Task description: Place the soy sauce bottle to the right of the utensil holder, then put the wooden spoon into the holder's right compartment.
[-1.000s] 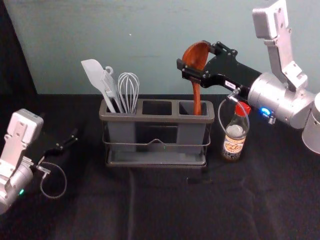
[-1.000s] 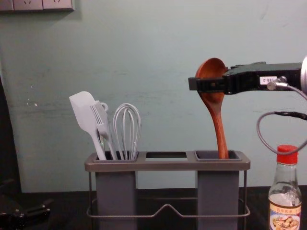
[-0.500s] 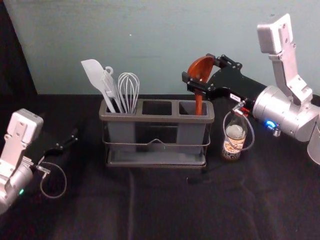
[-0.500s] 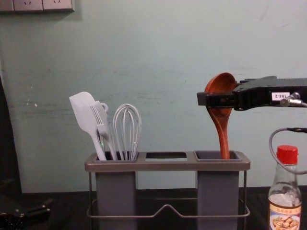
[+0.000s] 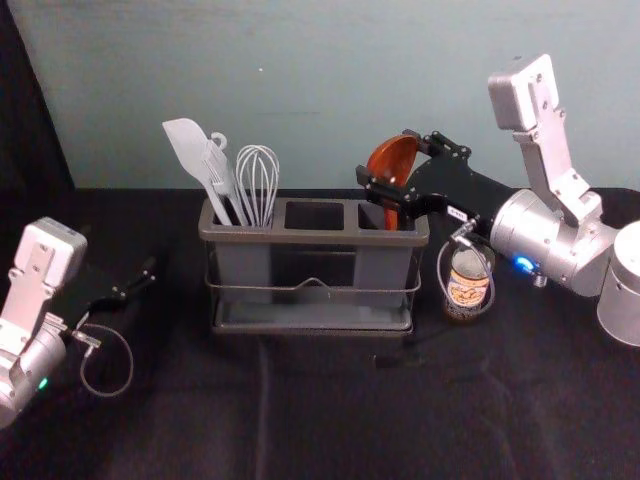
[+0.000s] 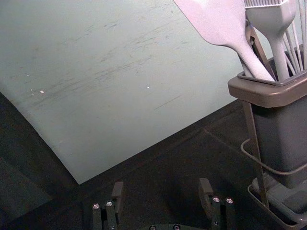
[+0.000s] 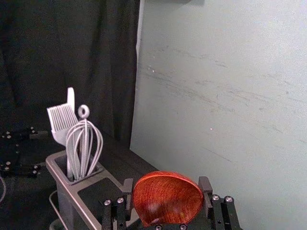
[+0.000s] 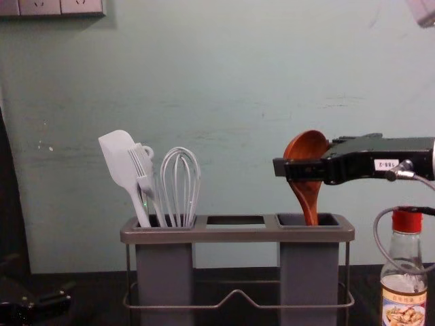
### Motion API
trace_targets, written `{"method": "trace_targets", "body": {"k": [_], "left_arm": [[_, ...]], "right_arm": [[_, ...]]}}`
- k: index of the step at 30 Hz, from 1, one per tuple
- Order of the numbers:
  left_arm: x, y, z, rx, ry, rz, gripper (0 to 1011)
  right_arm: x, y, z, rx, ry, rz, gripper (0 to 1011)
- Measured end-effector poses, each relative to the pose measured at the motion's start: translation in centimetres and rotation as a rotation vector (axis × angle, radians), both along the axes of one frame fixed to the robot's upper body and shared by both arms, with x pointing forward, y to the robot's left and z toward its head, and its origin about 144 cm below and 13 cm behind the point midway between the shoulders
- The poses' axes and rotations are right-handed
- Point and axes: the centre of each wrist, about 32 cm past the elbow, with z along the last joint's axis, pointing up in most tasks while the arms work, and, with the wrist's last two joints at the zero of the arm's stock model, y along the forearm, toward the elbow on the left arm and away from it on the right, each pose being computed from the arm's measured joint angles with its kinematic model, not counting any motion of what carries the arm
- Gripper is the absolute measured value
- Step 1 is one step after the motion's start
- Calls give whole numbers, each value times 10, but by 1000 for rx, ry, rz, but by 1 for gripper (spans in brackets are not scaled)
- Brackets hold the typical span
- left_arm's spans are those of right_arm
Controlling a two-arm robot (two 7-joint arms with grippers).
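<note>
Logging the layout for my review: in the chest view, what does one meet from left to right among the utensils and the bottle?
White spatula → pastry brush → whisk → wooden spoon, gripped by the right end effector → soy sauce bottle with red cap.

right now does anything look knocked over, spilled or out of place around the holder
Nothing stands out. The soy sauce bottle stands upright to the right of the utensil holder; the right gripper holds the wooden spoon with its handle in the right compartment.
</note>
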Motion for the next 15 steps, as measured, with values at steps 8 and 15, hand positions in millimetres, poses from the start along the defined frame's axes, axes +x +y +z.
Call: {"method": "trace_targets", "body": {"k": [8,15], "left_arm": [[0,0,0,0,0,0,1011],[0,0,0,0,0,0,1011]], "right_arm": [[1,2,-4,-11,6,-3,840],[1,5,-6,-20,9,-1,840]]}}
